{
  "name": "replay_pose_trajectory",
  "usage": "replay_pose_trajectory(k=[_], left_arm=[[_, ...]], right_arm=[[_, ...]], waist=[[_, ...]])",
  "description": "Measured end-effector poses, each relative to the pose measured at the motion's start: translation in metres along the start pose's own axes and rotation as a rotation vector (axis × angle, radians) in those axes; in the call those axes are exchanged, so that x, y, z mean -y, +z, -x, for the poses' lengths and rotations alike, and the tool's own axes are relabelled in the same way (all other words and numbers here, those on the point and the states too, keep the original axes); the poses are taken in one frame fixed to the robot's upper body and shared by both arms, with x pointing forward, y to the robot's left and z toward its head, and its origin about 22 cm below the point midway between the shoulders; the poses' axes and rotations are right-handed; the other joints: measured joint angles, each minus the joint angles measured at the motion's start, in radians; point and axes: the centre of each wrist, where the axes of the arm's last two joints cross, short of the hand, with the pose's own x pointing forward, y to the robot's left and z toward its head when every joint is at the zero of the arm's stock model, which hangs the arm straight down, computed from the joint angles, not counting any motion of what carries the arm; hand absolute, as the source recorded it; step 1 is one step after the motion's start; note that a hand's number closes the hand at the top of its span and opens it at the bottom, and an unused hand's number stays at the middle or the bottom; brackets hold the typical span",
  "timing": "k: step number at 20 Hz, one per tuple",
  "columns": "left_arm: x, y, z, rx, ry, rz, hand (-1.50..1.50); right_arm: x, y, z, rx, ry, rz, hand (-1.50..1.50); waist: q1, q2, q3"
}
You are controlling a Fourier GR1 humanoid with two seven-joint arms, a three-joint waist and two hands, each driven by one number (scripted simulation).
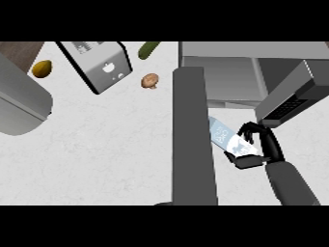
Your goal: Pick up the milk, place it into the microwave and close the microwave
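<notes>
Grey forearm [192, 144] right foreground, right robot hand [261, 153] curled round milk carton [226, 136], white counter [102, 154], microwave [224, 77] beyond

One milk carton [226, 136], one microwave [220, 72] and a lone right hand [262, 146] at a kitchen counter [110, 154].
Four single items complete the count, all up and to the left of the hand: one brown mushroom [150, 80], one green cucumber [149, 49], one yellow-brown fruit [42, 68] and one dark box [99, 65] with white markings. The microwave, just above the hand, has one door [295, 96].
</notes>
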Motion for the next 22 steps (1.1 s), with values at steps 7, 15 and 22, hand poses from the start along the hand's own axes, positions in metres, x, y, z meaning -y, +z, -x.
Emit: replay_pose_trajectory(k=[7, 15, 22], left_arm=[[-0.009, 0.008, 0.0, -0.019, -0.015, -0.022, -1.5], [-0.015, 0.006, 0.004, -0.03, -0.015, -0.032, -1.5], [-0.023, 0.002, 0.011, -0.041, -0.024, -0.028, -1.5]], right_arm=[[-0.013, -0.025, -0.017, 0.099, -0.042, -0.047, 1.5], [-0.004, -0.075, -0.054, 0.145, 0.033, -0.008, 1.5], [0.013, -0.124, -0.077, 0.087, 0.084, -0.043, 1.5]], waist=[[-0.024, -0.007, -0.004], [-0.035, -0.007, -0.007], [-0.024, 0.002, -0.007]])
